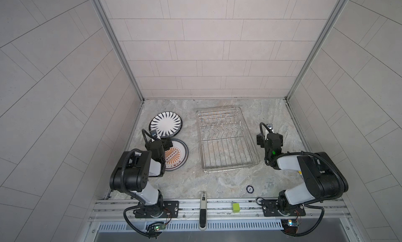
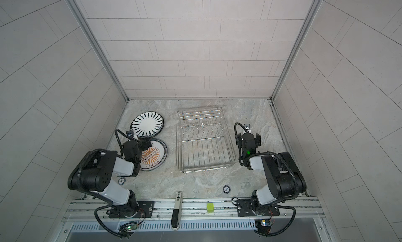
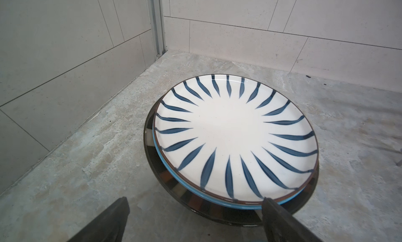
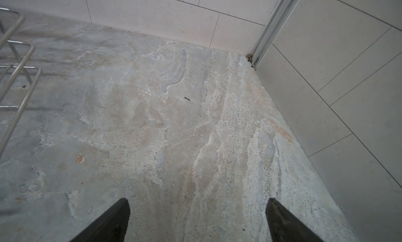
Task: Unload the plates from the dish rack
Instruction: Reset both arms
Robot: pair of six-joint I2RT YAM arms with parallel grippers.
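Visibly two plate stacks (image 1: 165,123) (image 1: 178,153), one rack (image 1: 226,139)

Left arm (image 1: 130,171) and right arm (image 1: 315,175): black joint housings, white-grey link shells. Black corrugated cables (image 1: 125,218) loop from bases and wrists. Green LED (image 1: 273,152) lit on right forearm. Black base plates (image 1: 170,202), silver screws.

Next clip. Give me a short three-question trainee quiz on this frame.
1. True or false: plates stand in the rack.
2. Which plate tops the far stack? A watermelon plate, B striped plate, C green plate.
3. Fill in: the left gripper and right gripper both have their jaws ____.
Key: 1 false; 2 B; 3 open.
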